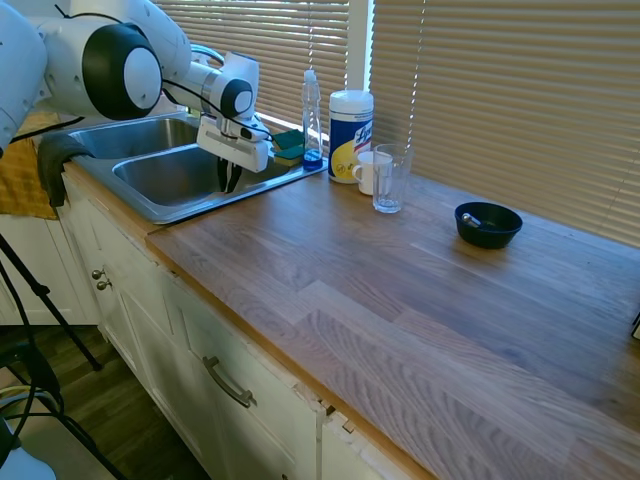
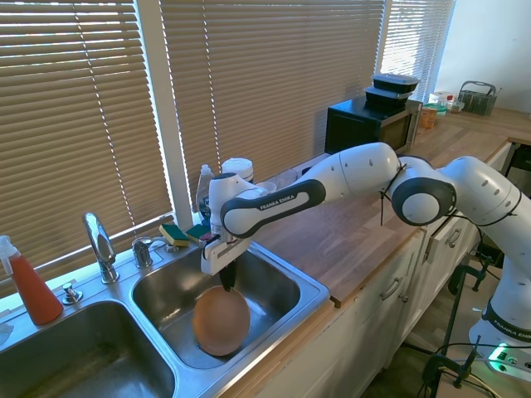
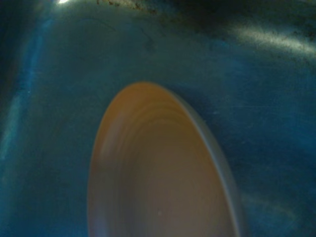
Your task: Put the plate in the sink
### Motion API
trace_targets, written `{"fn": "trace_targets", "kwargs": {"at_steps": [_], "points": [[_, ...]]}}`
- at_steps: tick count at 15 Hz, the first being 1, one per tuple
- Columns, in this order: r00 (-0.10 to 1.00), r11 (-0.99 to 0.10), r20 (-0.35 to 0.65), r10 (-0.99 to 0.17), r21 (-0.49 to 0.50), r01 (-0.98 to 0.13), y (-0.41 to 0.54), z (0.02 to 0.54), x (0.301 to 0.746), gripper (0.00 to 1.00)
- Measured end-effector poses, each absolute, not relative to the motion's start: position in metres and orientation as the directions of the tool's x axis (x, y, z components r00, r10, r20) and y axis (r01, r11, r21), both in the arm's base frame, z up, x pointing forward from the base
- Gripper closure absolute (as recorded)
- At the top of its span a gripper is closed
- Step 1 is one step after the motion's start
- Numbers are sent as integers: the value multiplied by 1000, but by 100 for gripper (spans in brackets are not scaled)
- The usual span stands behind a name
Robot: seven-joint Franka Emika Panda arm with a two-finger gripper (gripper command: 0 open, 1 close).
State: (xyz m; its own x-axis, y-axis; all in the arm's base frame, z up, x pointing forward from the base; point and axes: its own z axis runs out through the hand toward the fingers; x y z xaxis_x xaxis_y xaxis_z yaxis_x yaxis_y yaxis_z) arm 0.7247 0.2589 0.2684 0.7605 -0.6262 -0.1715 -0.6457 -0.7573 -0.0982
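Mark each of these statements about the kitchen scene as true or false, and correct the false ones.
1. The plate is inside a basin of the sink. True.
2. The pincer hangs over the wooden counter, away from the sink. False: it reaches down into the basin, at the plate's upper rim.
3. The plate lies flat on the basin floor. False: it stands on edge, tilted.
4. A clear glass tumbler stands on the counter beside a white mug. True.
5. The dark blue bowl is in the sink. False: it sits on the counter, far from the sink.
6. A red spray bottle stands near the faucet. True.
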Motion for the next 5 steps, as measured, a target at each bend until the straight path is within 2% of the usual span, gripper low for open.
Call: {"fn": "trace_targets", "kwargs": {"at_steps": [5], "points": [[752, -743, -136, -645, -121, -659, 248, 290, 729, 0]]}}
